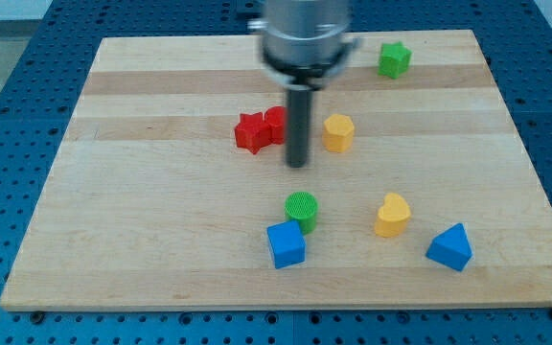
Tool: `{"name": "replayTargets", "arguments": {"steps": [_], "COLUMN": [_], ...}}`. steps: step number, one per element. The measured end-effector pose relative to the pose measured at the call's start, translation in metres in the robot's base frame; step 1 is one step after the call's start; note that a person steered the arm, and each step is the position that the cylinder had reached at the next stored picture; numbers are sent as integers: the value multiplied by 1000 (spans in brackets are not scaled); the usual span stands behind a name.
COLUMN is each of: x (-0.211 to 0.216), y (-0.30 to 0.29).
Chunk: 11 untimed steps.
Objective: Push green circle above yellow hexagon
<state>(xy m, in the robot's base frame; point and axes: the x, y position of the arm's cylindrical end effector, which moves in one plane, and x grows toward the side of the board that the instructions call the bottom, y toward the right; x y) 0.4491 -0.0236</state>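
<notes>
The green circle (302,209) lies low in the middle of the wooden board (161,192), touching the blue cube (286,244) below and left of it. The yellow hexagon (337,132) sits above and right of the green circle. My tip (298,165) ends between them, just left of and slightly below the yellow hexagon, and above the green circle, apart from both.
Two red blocks (260,128) sit together just left of the rod. A green block (394,58) is at the view's top right. A yellow heart-like block (392,215) and a blue triangle (449,248) lie at lower right.
</notes>
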Motion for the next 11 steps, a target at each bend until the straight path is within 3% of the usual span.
{"name": "replayTargets", "arguments": {"steps": [1,3,6,8,11], "x": [66,91,77,10,44], "y": [-50,33,122,144,148]}}
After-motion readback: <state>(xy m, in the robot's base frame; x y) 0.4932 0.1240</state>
